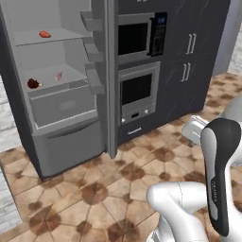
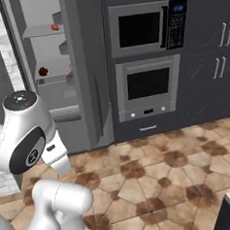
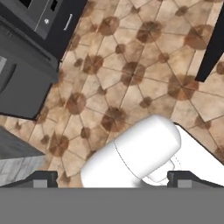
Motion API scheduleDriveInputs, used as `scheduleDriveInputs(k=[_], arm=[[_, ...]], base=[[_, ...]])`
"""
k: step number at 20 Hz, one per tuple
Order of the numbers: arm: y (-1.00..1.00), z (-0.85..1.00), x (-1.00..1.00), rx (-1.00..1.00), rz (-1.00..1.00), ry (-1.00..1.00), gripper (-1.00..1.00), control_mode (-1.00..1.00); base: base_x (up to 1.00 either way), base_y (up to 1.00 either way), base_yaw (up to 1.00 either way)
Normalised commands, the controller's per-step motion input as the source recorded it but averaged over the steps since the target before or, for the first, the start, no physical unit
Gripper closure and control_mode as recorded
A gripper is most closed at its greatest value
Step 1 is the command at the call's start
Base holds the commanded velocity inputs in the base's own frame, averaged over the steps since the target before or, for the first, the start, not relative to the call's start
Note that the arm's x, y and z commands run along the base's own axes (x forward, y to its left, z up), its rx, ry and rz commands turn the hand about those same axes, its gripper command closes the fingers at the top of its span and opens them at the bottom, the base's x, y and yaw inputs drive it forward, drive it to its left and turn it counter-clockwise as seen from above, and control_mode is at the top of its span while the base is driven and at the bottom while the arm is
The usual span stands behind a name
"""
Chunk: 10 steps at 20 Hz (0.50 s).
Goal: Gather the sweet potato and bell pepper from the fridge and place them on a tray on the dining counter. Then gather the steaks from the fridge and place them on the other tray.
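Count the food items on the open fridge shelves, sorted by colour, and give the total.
Red-orange item on the upper shelf: 1
Dark red-brown item on the lower shelf: 1
Pale pink item on the lower shelf: 1
Total: 3

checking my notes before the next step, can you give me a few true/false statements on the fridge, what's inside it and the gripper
1. The fridge door stands open. True.
2. A reddish item lies on the upper shelf. True.
3. The gripper holds a steak. False: it is open and empty, over the tiled floor.
4. The ovens are left of the fridge. False: the microwave and oven stand to its right.
5. A dark round item sits on the lower shelf. True.
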Motion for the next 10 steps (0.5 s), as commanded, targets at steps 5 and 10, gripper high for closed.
scheduleDriveInputs(k=[5, 10], arm=[[0.0, 0.0, 0.0, 0.0, 0.0, 0.0, -1.0, 1.0], [0.0, 0.0, 0.0, 0.0, 0.0, 0.0, -1.0, 1.0]], base=[[0.41, 0.31, 0.29], [0.48, 0.33, 0.27]])
